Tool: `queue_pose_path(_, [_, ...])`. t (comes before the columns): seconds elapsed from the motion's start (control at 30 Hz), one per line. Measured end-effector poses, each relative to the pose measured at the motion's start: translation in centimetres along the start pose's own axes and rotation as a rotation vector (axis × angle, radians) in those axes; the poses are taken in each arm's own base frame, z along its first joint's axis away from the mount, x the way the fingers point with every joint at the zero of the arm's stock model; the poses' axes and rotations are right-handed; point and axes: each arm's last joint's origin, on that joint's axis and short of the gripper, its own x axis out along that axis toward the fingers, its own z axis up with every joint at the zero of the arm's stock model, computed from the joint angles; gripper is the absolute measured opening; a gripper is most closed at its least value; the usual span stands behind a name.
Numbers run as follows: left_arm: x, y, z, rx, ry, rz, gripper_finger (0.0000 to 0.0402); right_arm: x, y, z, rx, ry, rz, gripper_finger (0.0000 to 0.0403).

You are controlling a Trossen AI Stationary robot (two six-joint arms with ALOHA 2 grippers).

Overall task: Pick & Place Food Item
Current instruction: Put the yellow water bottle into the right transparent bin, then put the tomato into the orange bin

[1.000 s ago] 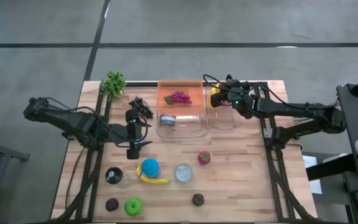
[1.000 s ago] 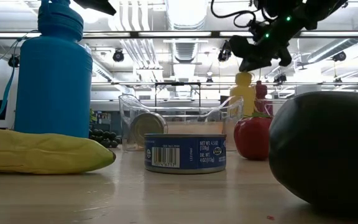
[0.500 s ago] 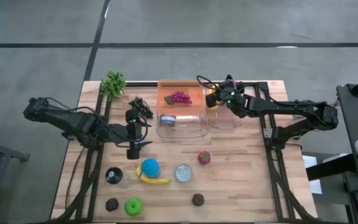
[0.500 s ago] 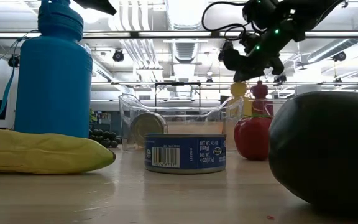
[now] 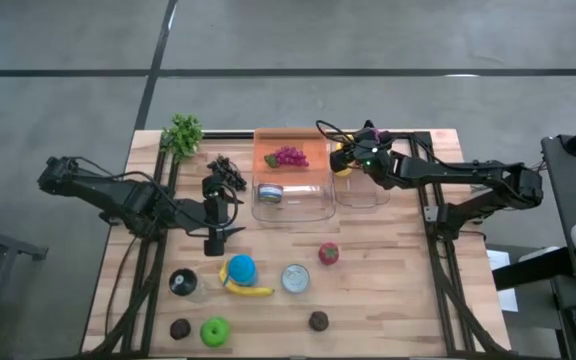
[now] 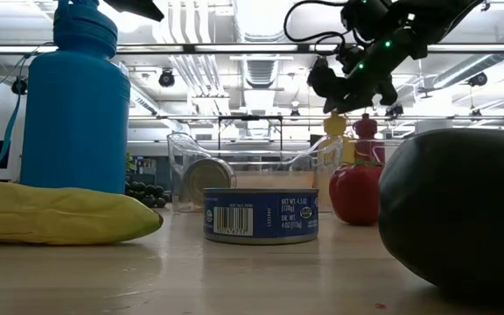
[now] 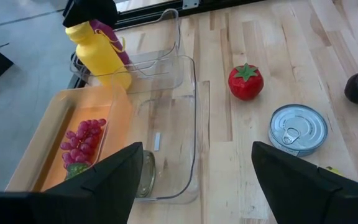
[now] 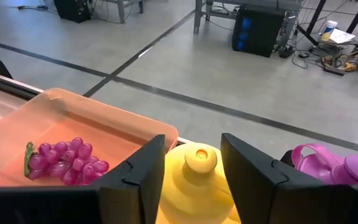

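A yellow bottle [image 8: 197, 180] stands upright in the smaller clear bin [image 5: 363, 190] at the table's far side, beside a purple-lidded bottle [image 8: 347, 168]. My right gripper [image 8: 192, 143] hovers over the yellow bottle [image 5: 342, 160], open, one finger on each side of its shoulder, the cap between them. My left gripper [image 5: 213, 240] waits open over the table's left half, holding nothing. Purple grapes [image 5: 288, 156] lie in the orange tray [image 5: 313, 145]. My right gripper comes at the yellow bottle's top [image 8: 201, 158] slanting down from the table's right side, a finger [image 8: 145, 168] on either side of its shoulder. Whether the fingers touch the bottle, I cannot tell. The bottle stands upright in the bin.
A larger clear bin [image 5: 313, 205] holds a tin [image 5: 269, 193]. On the near table lie a red toy fruit [image 5: 328, 253], a tin [image 5: 295, 278], a blue bottle [image 5: 241, 268], a banana [image 5: 248, 290], a green apple [image 5: 214, 331] and dark fruits [image 5: 318, 320]. Greens [image 5: 182, 133] sit far left.
My right gripper has moved toward the table's left edge and a little down with the yellow bottle, bringing it to the bin's left end, and is now opening.
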Motion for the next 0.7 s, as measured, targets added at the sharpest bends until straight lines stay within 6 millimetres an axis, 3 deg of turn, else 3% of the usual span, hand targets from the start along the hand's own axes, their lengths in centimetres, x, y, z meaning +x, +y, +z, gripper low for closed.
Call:
queue_pose_path(0.37, [0.0, 0.0, 0.0, 0.0, 0.0, 0.0, 0.0306, -1.0, -0.5, 1.1, 0.031, -0.036, 0.015, 0.0216])
queue_pose_path(0.7, [0.0, 0.0, 0.0, 0.0, 0.0, 0.0, 0.0304, -4.5, -1.4, 3.5, 0.013, -0.11, 0.188, 0.0238])
